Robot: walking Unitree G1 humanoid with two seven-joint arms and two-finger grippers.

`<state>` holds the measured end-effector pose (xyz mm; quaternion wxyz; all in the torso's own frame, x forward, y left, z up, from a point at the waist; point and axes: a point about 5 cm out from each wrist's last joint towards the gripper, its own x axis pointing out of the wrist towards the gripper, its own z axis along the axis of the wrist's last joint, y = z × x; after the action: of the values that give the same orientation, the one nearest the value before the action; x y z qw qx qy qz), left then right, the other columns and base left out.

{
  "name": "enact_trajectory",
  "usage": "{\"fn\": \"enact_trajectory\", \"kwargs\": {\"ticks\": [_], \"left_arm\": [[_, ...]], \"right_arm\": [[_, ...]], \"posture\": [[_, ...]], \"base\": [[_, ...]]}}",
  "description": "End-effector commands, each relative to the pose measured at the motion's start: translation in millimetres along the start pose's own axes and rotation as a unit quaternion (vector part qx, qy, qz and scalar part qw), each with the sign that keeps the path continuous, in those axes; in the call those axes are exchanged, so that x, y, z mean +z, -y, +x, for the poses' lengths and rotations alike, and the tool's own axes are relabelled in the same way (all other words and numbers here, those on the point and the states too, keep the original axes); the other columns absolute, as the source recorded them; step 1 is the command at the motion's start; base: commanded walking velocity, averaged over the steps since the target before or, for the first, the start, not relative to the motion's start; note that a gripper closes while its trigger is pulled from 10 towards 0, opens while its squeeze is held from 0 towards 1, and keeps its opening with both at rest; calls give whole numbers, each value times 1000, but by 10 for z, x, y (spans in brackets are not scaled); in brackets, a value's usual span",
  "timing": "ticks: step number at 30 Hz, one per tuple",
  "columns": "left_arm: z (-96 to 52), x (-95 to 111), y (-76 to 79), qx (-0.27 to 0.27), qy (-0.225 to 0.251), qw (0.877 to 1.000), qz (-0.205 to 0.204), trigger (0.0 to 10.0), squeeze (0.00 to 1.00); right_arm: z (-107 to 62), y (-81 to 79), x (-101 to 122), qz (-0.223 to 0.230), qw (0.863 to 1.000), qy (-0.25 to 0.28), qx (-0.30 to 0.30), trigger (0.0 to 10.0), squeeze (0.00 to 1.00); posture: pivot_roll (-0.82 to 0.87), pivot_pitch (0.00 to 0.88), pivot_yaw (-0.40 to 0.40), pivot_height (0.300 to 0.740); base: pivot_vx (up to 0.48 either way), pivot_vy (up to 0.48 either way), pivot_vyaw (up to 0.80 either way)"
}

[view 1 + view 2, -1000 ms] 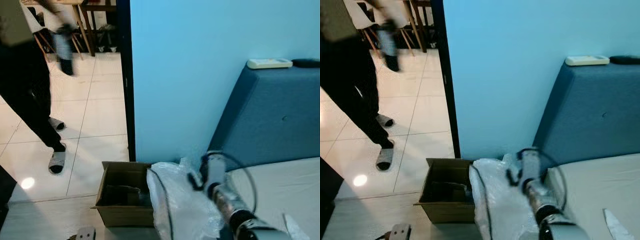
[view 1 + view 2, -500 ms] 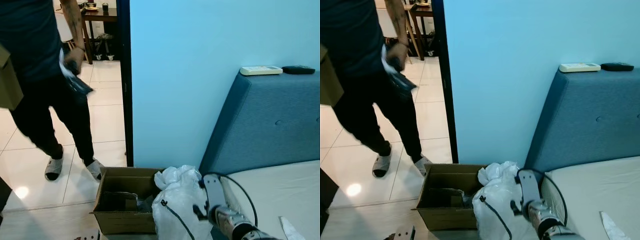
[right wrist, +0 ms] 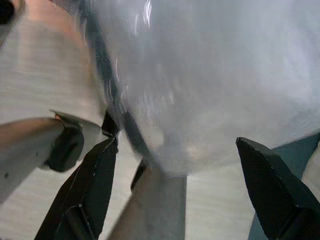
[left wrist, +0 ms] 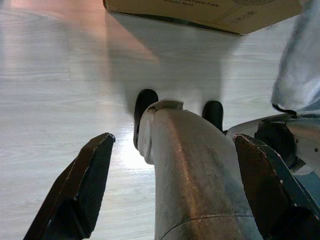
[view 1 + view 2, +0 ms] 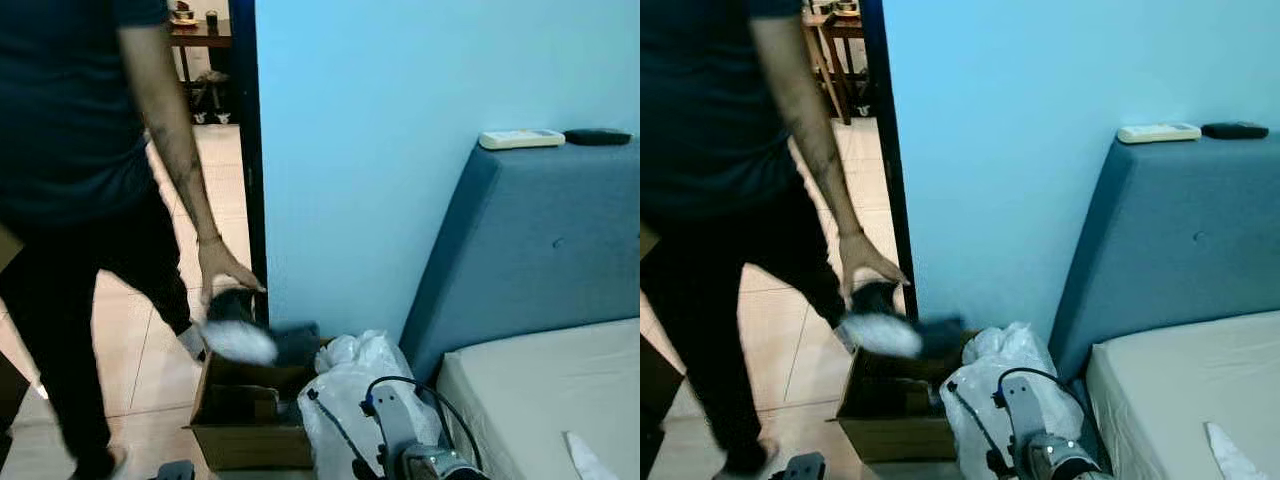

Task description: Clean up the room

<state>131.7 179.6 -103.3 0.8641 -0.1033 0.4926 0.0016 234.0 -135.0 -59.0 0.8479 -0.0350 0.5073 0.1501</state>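
One bed [image 5: 540, 400] fills the right; beside it a white plastic bag [image 5: 350, 400] slumps against the cardboard box [image 5: 240, 435]. Right gripper [image 3: 175, 165], fingers spread and empty, hangs near it. Likely light, crinkly, slippery: pinch the knotted top.

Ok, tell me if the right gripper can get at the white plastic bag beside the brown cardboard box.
Probably yes. The right gripper is open, its fingers spread, with the white plastic bag right ahead and nothing between. The bag sits against the brown cardboard box; a person's hand hovers over the box, not the bag.
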Motion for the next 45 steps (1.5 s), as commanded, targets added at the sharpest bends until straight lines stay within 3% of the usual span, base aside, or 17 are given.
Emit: {"fn": "enact_trajectory", "kwargs": {"ticks": [1, 9, 17, 21, 22, 40, 45], "left_arm": [[-56, -159, -99, 8, -29, 1000, 7, 10000, 0], [-84, -201, -161, 16, -33, 999, 7, 10000, 0], [-72, -178, -140, 13, -30, 999, 8, 10000, 0], [-60, -170, -99, 7, -29, 1000, 10, 10000, 0], [-57, -169, -89, 5, -29, 1000, 11, 10000, 0], [-74, -195, -128, 9, -32, 999, 11, 10000, 0], [-64, -202, -86, 6, -33, 999, 11, 10000, 0]], "right_arm": [[-1, -17, 125, -16, 999, 31, -13, 10000, 0], [-5, -162, 356, 43, 993, 102, 32, 10000, 0], [-25, -161, 465, 31, 991, 127, 32, 10000, 0], [-27, -95, 421, 1, 993, 116, 8, 10000, 0], [-28, -47, 384, -26, 994, 107, -12, 10000, 0], [-31, -43, 379, -66, 991, 111, -15, 10000, 0], [-32, -55, 405, -103, 988, 113, -26, 10000, 0]], "posture": [[21, 59, -31, 736], [37, 65, -31, 736], [35, 63, -34, 706], [25, 60, -33, 686], [23, 66, -34, 676], [21, 52, -34, 642], [21, 52, -34, 642]], "base": [[0, 0, 0], [0, 0, 0], [0, 0, 0], [0, 0, 0], [0, 0, 0], [0, 0, 0], [0, 0, 0]]}}
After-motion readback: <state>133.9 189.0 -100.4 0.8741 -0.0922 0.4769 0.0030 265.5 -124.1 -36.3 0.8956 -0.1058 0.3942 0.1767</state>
